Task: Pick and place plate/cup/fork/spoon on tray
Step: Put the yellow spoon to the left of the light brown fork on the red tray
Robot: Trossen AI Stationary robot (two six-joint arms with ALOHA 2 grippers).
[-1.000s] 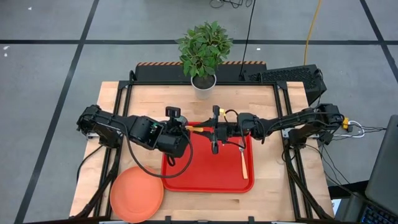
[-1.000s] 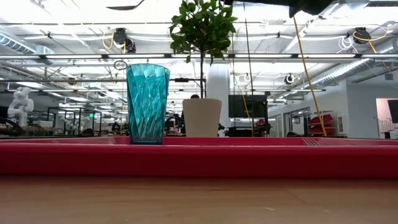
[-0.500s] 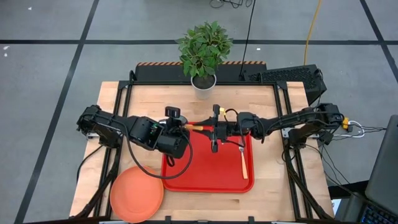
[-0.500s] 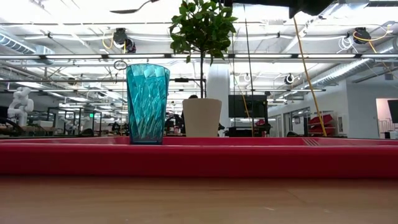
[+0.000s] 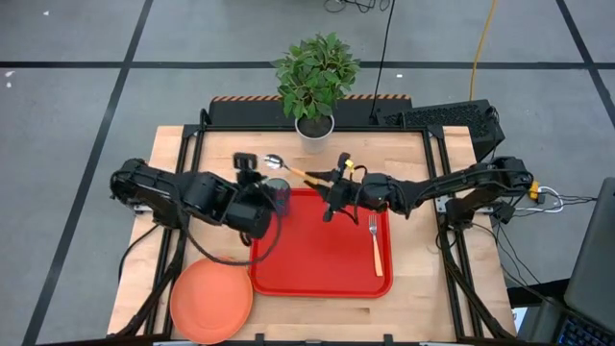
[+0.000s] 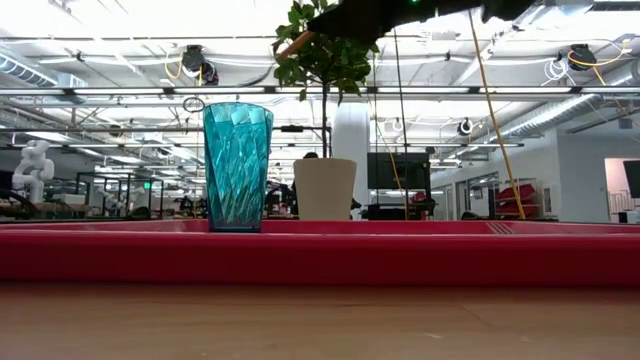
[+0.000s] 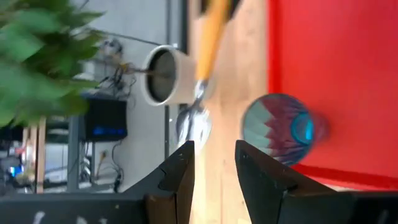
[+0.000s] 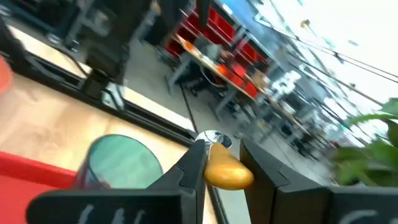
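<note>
Holding the slim orange-handled spoon with a silver metal bowl (image 5: 288, 169) aloft, the right gripper (image 5: 332, 185) is clenched on its handle above the far edge of the large bright red rectangular plastic tray (image 5: 322, 269).

The spoon's bowl reaches out past the tray's far-left corner, over the bare wooden desk (image 5: 413, 279), near the white pot with the green plant (image 5: 314, 130). The small teal-blue translucent tumbler cup (image 6: 237, 166) stands upright in the tray's far-left corner. The left gripper (image 7: 212, 158) hovers just left of the cup, its fingers (image 7: 177, 180) released and holding nothing. The slim fork with silver tines and an orange handle (image 5: 376, 245) lies along the tray's right side. The round flat orange-salmon plastic plate (image 5: 211, 300) rests on the desk beside the tray's near-left corner.
</note>
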